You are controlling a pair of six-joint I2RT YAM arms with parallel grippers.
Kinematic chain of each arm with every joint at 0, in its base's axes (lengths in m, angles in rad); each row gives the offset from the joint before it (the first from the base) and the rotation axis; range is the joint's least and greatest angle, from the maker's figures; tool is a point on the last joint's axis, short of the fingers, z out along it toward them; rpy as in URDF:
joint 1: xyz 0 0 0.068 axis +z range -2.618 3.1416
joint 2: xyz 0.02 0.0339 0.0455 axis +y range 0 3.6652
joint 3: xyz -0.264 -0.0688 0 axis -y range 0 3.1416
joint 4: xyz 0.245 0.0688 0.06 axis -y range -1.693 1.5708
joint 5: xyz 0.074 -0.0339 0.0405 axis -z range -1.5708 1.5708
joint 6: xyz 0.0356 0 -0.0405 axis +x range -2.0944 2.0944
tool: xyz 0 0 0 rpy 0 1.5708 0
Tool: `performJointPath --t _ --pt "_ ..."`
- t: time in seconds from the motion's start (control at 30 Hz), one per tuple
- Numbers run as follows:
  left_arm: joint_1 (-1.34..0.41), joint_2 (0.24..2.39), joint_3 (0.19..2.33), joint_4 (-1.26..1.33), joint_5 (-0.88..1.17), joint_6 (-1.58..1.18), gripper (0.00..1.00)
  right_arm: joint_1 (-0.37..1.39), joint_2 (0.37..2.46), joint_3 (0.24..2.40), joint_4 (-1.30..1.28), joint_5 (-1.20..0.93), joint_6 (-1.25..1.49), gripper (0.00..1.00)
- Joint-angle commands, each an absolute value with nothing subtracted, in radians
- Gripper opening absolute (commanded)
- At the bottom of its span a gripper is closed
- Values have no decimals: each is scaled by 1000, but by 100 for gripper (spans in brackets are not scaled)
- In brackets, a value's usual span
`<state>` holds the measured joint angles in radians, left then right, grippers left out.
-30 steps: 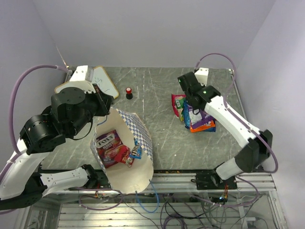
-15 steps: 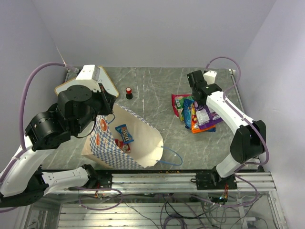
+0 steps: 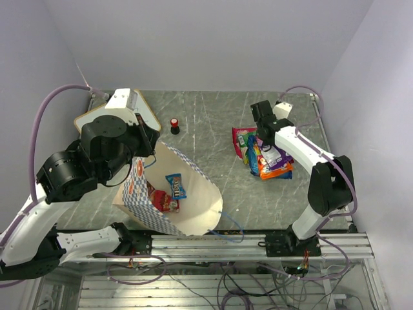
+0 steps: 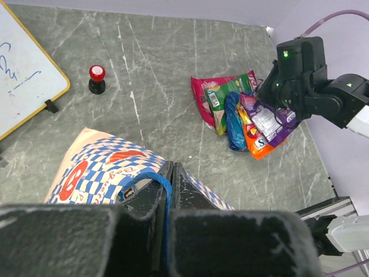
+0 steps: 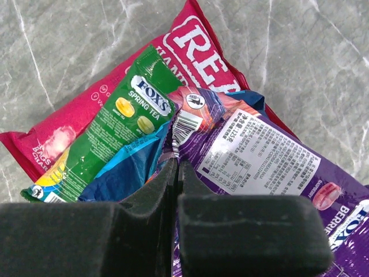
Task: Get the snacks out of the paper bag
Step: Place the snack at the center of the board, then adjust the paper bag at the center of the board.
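**Five snacks out, two visible in bag**

Count: seven foil packets, one paper bag (image 3: 193, 194), one red-capped bottle (image 3: 174, 124), one whiteboard (image 4: 23, 69).

Left gripper (image 4: 169, 190): fingers pressed together, pinching the thin blue cord handle (image 4: 154, 176). The bag hangs tilted right below it, with the mouth facing away from the gripper. It is cream paper with a blue-white check band and orange round marks.

Inside the bag are a red packet (image 3: 164, 201) and a light-blue packet (image 3: 175, 186), touching.

Right gripper (image 5: 176, 167): fingers pressed together, tips at the edge of the purple Fox's packet (image 5: 259, 161). Can't tell if foil is nipped.

Overlapped under and beside it are the dark-blue packet (image 5: 127, 173), the green Fox's Spring Tea packet (image 5: 115, 127), the pink-red packet (image 5: 196, 46) and the orange packet (image 4: 253, 138). All are glossy and crinkled.

The table (image 3: 206, 123) is grey marble-look with white veins. The walls (image 3: 206, 45) are plain lilac. The bottle and whiteboard lie beyond the left gripper, well apart from the right one.
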<state>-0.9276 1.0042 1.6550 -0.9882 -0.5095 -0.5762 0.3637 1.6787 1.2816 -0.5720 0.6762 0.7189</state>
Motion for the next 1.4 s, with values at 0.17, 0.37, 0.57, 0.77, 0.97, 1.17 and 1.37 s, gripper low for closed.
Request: performJointPath --t 0.17,0.37,0.57,0.77,0.97,1.17,1.37 --pt "-933 1012 1681 -935 -471 -601 7 355 1598 1269 -591 617 767 32" --pt "-934 1042 1725 -963 -468 -588 7 356 1486 1266 -597 555 664 59" --pt "-933 1048 1730 -958 -480 -571 7 356 1373 1287 -622 432 508 70" --pt "-933 1058 1782 -909 -576 -380 7 359 1263 1280 -705 252 446 75" --pt "-934 1130 1941 -829 -594 -54 7 363 1142 1250 -823 149 477 75" --pt "-934 1272 1987 -798 -286 49 7 364 1053 1267 -916 132 406 75" --pt "-961 1339 1696 -572 164 -286 7 364 1001 1205 -835 71 302 76"
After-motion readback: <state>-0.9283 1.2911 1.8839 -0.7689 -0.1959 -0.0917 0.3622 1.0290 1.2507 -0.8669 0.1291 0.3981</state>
